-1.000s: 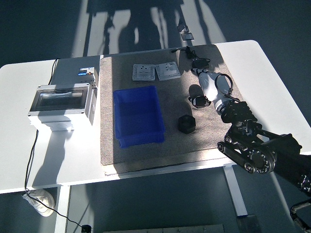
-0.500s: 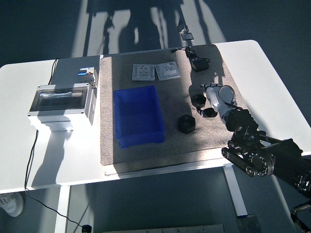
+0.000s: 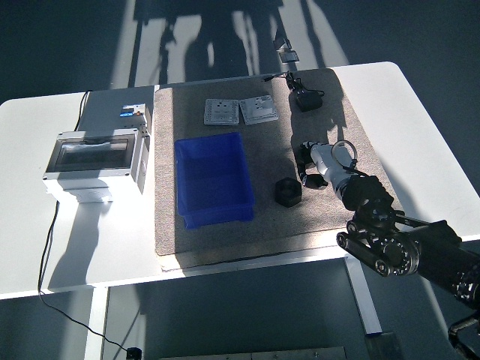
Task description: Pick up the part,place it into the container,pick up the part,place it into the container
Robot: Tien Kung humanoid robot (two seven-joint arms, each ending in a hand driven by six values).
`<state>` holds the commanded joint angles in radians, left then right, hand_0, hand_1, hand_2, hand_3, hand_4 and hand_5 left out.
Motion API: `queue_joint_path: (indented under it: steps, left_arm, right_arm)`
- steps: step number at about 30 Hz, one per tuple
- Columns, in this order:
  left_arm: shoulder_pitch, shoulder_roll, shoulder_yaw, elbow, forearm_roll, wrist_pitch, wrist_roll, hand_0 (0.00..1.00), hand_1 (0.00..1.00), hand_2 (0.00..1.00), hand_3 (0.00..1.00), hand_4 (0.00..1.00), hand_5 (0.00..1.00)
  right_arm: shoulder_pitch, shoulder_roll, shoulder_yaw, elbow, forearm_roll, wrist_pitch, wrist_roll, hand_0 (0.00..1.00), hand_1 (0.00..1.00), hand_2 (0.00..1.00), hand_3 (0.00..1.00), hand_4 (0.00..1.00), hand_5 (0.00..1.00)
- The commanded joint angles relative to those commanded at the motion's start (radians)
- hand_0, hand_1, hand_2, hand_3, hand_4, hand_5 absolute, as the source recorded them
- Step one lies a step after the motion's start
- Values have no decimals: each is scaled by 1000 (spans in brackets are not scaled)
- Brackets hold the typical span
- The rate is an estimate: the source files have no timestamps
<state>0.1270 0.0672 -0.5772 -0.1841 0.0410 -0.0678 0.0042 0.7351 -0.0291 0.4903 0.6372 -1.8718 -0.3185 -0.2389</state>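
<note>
Reaching in from the lower right of the head view, the right arm stretches over a grey mat (image 3: 225, 217) that covers the middle of the white surface (image 3: 45, 247). Its hand (image 3: 321, 163) sits low over the mat's right half, fingers curled down around a small dark part (image 3: 308, 152); whether they truly grip it or only rest on it I cannot tell, since the pale back of the hand hides the contact. A second part (image 3: 287, 192), a black chunky piece, lies on the mat just left of the hand and near the right wall of the blue container (image 3: 214, 180). The container stands open at the mat's left side. Behind it lie two grey plates (image 3: 240, 112), side by side and flat. A black adapter (image 3: 306, 99) with its cable rests at the mat's far right corner. Off the mat, a grey enclosure box (image 3: 96, 159) with a clear lid stands on the surface to the left.
</note>
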Motion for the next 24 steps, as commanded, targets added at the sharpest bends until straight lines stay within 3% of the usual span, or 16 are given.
queue_joint_path:
  steps: [4, 5, 10, 11, 17, 24]
  left_arm:
    - [1, 0, 1, 0, 1, 1, -1, 583, 664, 751, 922, 998, 998]
    - [1, 0, 1, 0, 1, 1, -1, 583, 663, 750, 922, 998, 998]
    - [1, 0, 3, 0, 1, 1, -1, 583, 663, 750, 922, 998, 998]
    - [1, 0, 2, 0, 2, 1, -1, 584, 662, 750, 921, 998, 998]
    - [5, -1, -9, -1, 10, 2, -1, 586, 662, 750, 921, 998, 998]
    - [11, 0, -25, -5, 14, 5, -1, 585, 662, 750, 920, 998, 998]
  right_arm:
    - [-3, -1, 1, 2, -14, -22, -1, 729, 595, 627, 683, 558, 295]
    - [-4, -2, 2, 2, -19, -32, 0, 667, 382, 594, 675, 384, 158]
    - [-6, -6, 13, 5, -35, -72, 4, 667, 382, 594, 675, 384, 158]
    - [-7, -8, 16, 7, -36, -83, 8, 482, 219, 590, 670, 283, 16]
    - [-18, -42, 73, 70, -45, -167, 42, 476, 203, 561, 653, 273, 2]
    - [-19, -83, 87, 257, -29, -290, 88, 488, 194, 539, 634, 261, 2]
